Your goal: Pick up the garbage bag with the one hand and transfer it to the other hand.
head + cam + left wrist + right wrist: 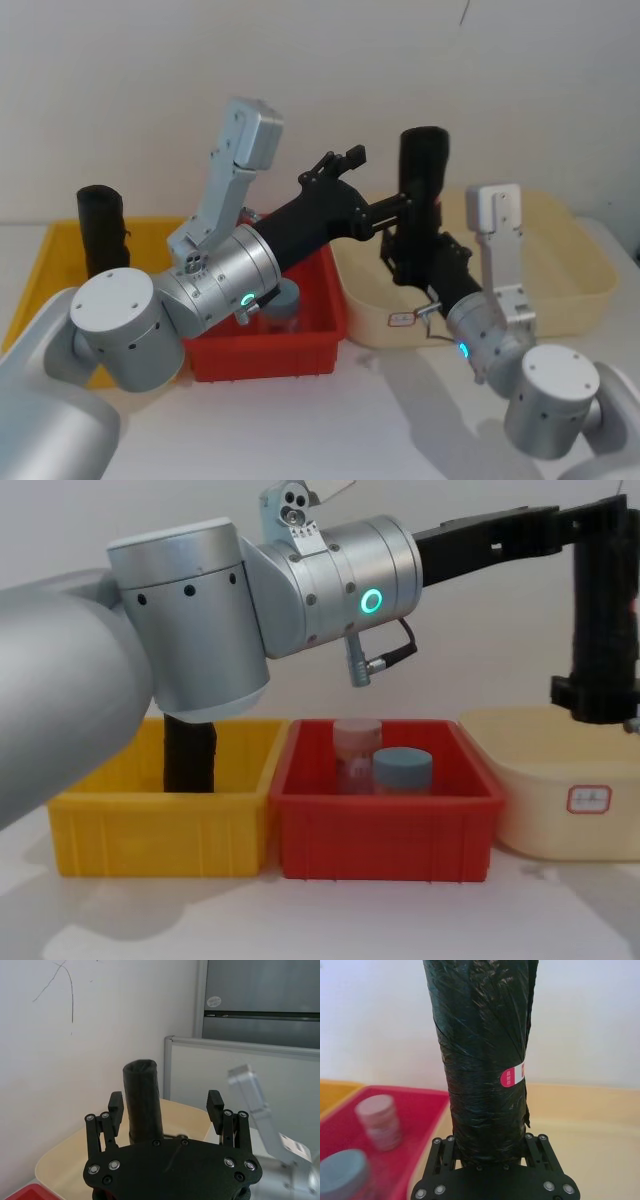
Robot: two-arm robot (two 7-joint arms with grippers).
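The garbage bag (pixel 425 170), a tall black crinkly roll with a small pink label (pixel 512 1076), stands upright above the beige tub (pixel 570 290). My right gripper (pixel 420 262) is shut on its lower end (pixel 487 1110). My left gripper (pixel 405 215) reaches in from the left at the roll's upper end and stands open. In the left wrist view the garbage bag (pixel 142 1102) stands between that gripper's two spread fingertips (pixel 116 1105), closer to one of them. In the chest view the garbage bag (pixel 600 610) hangs at the far right with the left gripper (pixel 590 520) level with its top.
A second black roll (pixel 100 230) stands in the yellow bin (pixel 150 825) on the left. The red bin (pixel 385 830) in the middle holds a pink jar (pixel 355 742) and a blue-lidded jar (pixel 402 770). A white wall lies behind.
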